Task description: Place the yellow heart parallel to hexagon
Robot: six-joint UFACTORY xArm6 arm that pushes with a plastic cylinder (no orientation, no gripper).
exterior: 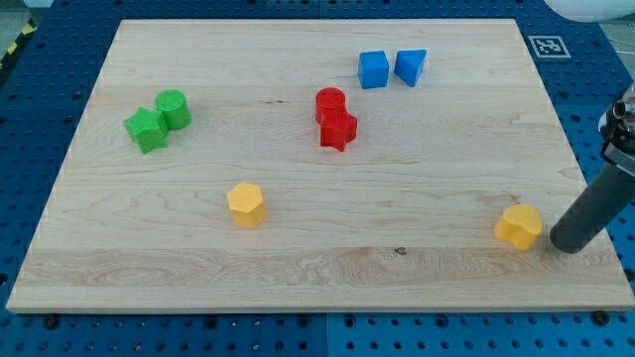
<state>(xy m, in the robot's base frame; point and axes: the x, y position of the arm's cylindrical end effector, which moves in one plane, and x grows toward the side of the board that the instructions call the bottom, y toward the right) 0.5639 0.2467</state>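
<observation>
The yellow heart lies near the board's lower right corner. The yellow hexagon lies far to its left, left of the board's middle and a little higher in the view. My tip rests on the board just right of the yellow heart, a small gap apart from it. The rod slants up to the view's right.
Two green blocks sit together at the upper left. Two red blocks touch each other near the top middle. A blue cube and a blue triangular block stand side by side at the top. The wooden board's right edge is close to my tip.
</observation>
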